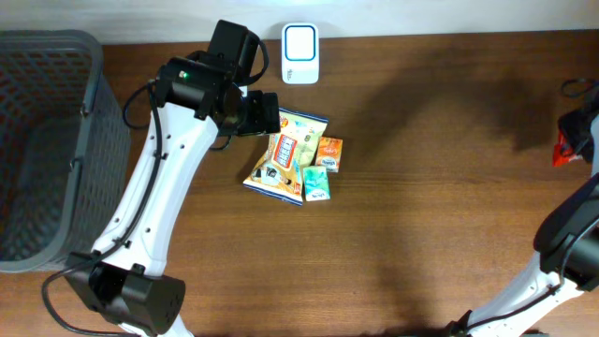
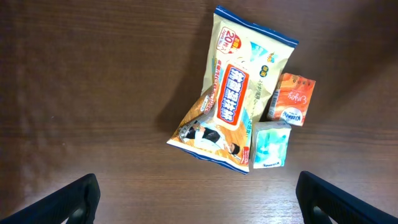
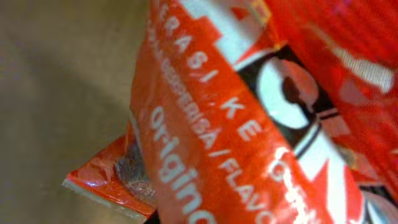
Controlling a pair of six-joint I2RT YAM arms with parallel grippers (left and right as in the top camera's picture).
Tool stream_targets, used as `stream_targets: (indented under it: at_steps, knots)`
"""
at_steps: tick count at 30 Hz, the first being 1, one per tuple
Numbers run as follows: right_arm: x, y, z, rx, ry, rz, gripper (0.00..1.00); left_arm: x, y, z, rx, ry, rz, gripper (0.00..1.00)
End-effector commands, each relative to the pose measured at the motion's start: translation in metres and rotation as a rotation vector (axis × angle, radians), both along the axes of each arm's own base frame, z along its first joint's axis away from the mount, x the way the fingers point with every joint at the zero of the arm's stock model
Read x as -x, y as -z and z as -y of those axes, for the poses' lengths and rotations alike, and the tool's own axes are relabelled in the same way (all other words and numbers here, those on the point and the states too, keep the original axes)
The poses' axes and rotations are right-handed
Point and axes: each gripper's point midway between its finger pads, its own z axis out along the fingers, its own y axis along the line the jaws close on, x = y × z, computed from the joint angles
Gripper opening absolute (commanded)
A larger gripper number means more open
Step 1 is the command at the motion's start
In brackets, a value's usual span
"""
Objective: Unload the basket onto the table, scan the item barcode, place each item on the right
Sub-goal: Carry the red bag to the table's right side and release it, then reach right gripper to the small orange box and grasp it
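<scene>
Right wrist view: right jaws clenched on the red packet, slick film filling the lens; that hold could slip in a swing. No barcode showing, so a wrong face may reach the scanner. Packet hangs at 3 o'clock of the desk, scanner at 12, well apart. Left jaws gape over the pile; left arm crowds the scanner, a clash risk.

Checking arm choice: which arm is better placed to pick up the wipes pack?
Left. Its jaws stand open near the wipes pack; the right jaws, far off, grip a red packet.
</scene>
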Motion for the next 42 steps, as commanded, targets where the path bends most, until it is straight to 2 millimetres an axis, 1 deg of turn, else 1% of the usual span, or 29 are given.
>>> stream_targets:
  at_steps: [1,2,3,5,7,9,11,12,13,14,16,17,18,19,20,21,22,23,24,27,28,30,32,36,38,39,40,41,42]
  knots:
    - [0.006,0.016,-0.009,-0.033,-0.007,-0.025,0.45,-0.002,0.002,-0.003,-0.018,0.008,-0.002,0.99]
    - [0.007,0.016,-0.011,-0.039,-0.01,-0.034,0.52,-0.002,0.002,-0.003,-0.018,0.008,-0.002,0.99]
    - [0.01,0.012,-0.013,-0.044,-0.011,-0.038,0.56,-0.002,0.002,-0.003,-0.018,0.008,-0.002,0.99]
    - [0.008,-0.005,-0.011,-0.027,-0.034,-0.028,0.61,-0.002,0.002,-0.003,-0.018,0.008,-0.002,0.99]
    - [0.003,-0.033,-0.017,-0.038,-0.053,0.038,0.62,-0.002,0.002,-0.003,-0.018,0.008,-0.002,0.99]
    - [-0.025,-0.068,-0.059,-0.207,-0.191,0.248,0.67,-0.002,0.002,-0.003,-0.018,0.008,-0.002,0.99]
    - [-0.053,-0.1,-0.125,-0.424,-0.53,0.447,0.68,-0.002,0.002,-0.003,-0.018,0.008,-0.002,0.99]
    - [-0.063,-0.113,-0.16,-0.511,-0.714,0.528,0.75,-0.002,0.002,-0.003,-0.018,0.008,-0.002,0.99]
    - [-0.067,-0.116,-0.19,-0.567,-0.852,0.555,0.88,-0.002,0.002,-0.003,-0.018,0.008,-0.002,0.99]
    - [-0.066,-0.109,-0.217,-0.597,-0.941,0.518,0.99,-0.002,0.002,-0.003,-0.018,0.008,-0.002,0.99]
    - [-0.065,-0.094,-0.274,-0.621,-1.147,0.439,0.99,-0.002,0.002,-0.003,-0.018,0.008,-0.002,0.99]
    - [-0.065,-0.087,-0.294,-0.627,-1.193,0.401,0.99,-0.002,0.002,-0.003,-0.018,0.008,-0.002,0.99]
    - [-0.065,-0.072,-0.324,-0.617,-1.25,0.323,0.99,-0.002,0.002,-0.003,-0.018,0.008,-0.002,0.99]
    - [-0.064,-0.062,-0.342,-0.609,-1.286,0.278,0.99,-0.002,0.002,-0.003,-0.018,0.008,-0.002,0.99]
    - [-0.062,-0.047,-0.372,-0.597,-1.344,0.203,0.99,-0.002,0.002,-0.003,-0.018,0.008,-0.002,0.99]
    - [-0.059,-0.036,-0.389,-0.589,-1.375,0.151,1.0,-0.002,0.002,-0.003,-0.018,0.008,-0.002,0.99]
    - [-0.056,-0.024,-0.408,-0.582,-1.407,0.099,0.95,-0.002,0.002,-0.003,-0.018,0.008,-0.002,0.99]
    - [-0.053,-0.004,-0.426,-0.567,-1.365,0.019,0.92,-0.002,0.002,-0.003,-0.018,0.008,-0.002,0.99]
    - [-0.052,0.007,-0.434,-0.559,-1.322,-0.022,0.89,-0.002,0.002,-0.003,-0.018,0.008,-0.002,0.99]
    - [-0.047,0.039,-0.461,-0.597,-1.251,-0.093,0.68,-0.002,0.002,-0.003,-0.018,0.008,-0.002,0.99]
    - [-0.045,0.049,-0.467,-0.61,-1.242,-0.111,0.64,-0.002,0.002,-0.003,-0.018,0.008,-0.002,0.99]
    - [-0.04,0.065,-0.481,-0.653,-1.259,-0.135,0.57,-0.002,0.002,-0.003,-0.018,0.008,-0.002,0.99]
    - [-0.037,0.075,-0.491,-0.691,-1.27,-0.144,0.55,-0.002,0.002,-0.003,-0.018,0.008,-0.002,0.99]
    - [-0.031,0.091,-0.495,-0.7,-1.267,-0.18,0.43,-0.002,0.002,-0.003,-0.018,0.008,-0.002,0.99]
    - [-0.031,0.101,-0.494,-0.703,-1.264,-0.187,0.4,-0.002,0.002,-0.003,-0.018,0.008,-0.002,0.99]
    - [-0.03,0.105,-0.494,-0.705,-1.263,-0.191,0.36,-0.002,0.002,-0.003,-0.018,0.008,-0.002,0.99]
    - [-0.028,0.106,-0.494,-0.706,-1.262,-0.194,0.27,-0.002,0.002,-0.003,-0.018,0.008,-0.002,0.99]
    - [-0.028,0.106,-0.494,-0.709,-1.261,-0.193,0.06,-0.002,0.002,-0.003,-0.018,0.008,-0.002,0.99]
    - [-0.028,0.104,-0.494,-0.718,-1.26,-0.19,0.04,-0.002,0.002,-0.003,-0.018,0.008,-0.002,0.99]
